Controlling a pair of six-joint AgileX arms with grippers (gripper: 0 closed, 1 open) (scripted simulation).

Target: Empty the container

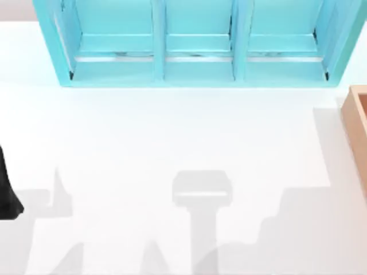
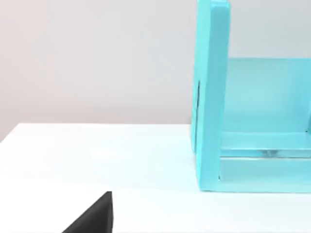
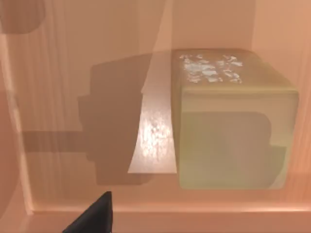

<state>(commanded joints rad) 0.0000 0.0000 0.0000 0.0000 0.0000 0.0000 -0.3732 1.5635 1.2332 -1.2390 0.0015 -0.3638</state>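
Note:
The container (image 1: pixel 358 129), a tan-orange wooden bin, pokes in at the right edge of the top view, with just its left wall and a strip of its inside in sight. In the right wrist view I look down into the container (image 3: pixel 73 73). A pale yellow-green block (image 3: pixel 233 126) with a speckled shiny top rests on its floor near one wall. A dark tip of my right gripper (image 3: pixel 92 218) hangs over the bin, apart from the block. My left arm (image 1: pixel 6 195) stays at the table's left edge, and a dark tip of the left gripper (image 2: pixel 95 218) hovers over bare table.
A big turquoise three-bay shelf (image 1: pixel 195 46) stands along the back of the white table (image 1: pixel 172 137). The left wrist view faces the end wall of the shelf (image 2: pixel 211 97). The glossy curved strip (image 3: pixel 155 136) by the block's side is just lit bin floor between shadows.

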